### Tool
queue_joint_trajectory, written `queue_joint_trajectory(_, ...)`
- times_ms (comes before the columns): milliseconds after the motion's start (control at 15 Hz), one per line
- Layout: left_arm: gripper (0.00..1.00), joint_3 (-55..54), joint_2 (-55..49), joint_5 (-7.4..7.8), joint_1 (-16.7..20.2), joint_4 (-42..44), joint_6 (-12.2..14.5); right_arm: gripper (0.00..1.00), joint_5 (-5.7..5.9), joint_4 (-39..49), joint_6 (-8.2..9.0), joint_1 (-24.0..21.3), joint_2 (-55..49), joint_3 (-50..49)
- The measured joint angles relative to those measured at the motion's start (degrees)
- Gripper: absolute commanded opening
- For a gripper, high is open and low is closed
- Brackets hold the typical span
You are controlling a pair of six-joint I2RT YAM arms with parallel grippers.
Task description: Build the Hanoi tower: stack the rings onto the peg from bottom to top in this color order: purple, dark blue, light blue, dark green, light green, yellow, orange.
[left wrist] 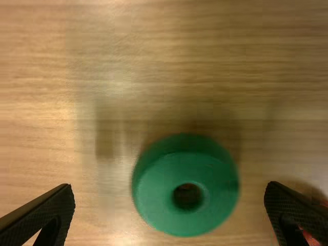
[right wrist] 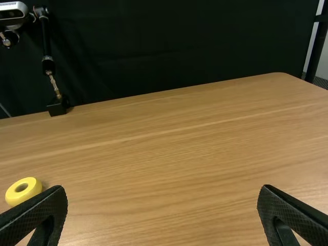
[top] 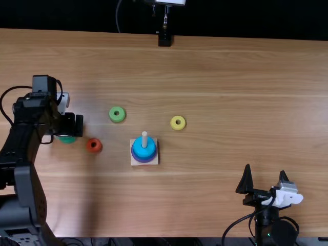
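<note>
gripper of the left arm point(left wrist: 170, 188): fingers apart, above the dark green ring, toward the tabletop's left edge. risk: an off-centre descent lands a fingertip on the ring's rim and tips it.

dark green ring point(left wrist: 185, 174): flat on the tabletop point(top: 230, 92), between the fingers, likely the next piece.

orange ring point(top: 94, 149): just beside the dark green, close to one fingertip's line. risk: that finger, coming down or closing, could shove it away.

light green ring point(top: 117, 118): farther from the near edge than the orange. risk: a low carry toward the peg could clip it.

peg point(top: 144, 137): upright on its square base point(top: 134, 161), light blue ring point(top: 145, 152) uppermost, purple low down; dark blue between them, hard to tell. risk: a misaligned hole would catch the tip and drag the base.

yellow ring point(top: 174, 123): well apart, right of the peg.

gripper of the right arm point(top: 265, 170): fingers apart, empty, toward the near right corner; little threat there.
</note>
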Motion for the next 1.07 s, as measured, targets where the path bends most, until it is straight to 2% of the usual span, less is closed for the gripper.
queue_joint_trajectory(533, 1.0, -0.48, 2.12, 0.63, 0.76, -0.15, -0.04, 1.0, 0.02, -0.04, 0.0, -0.02, 0.0, 0.0)
queue_joint_trajectory(1067, 1.0, -0.46, 3.23, 0.2, 0.76, -0.15, 0.0, 1.0, -0.02, -0.04, -0.02, -0.02, 0.0, -0.02)
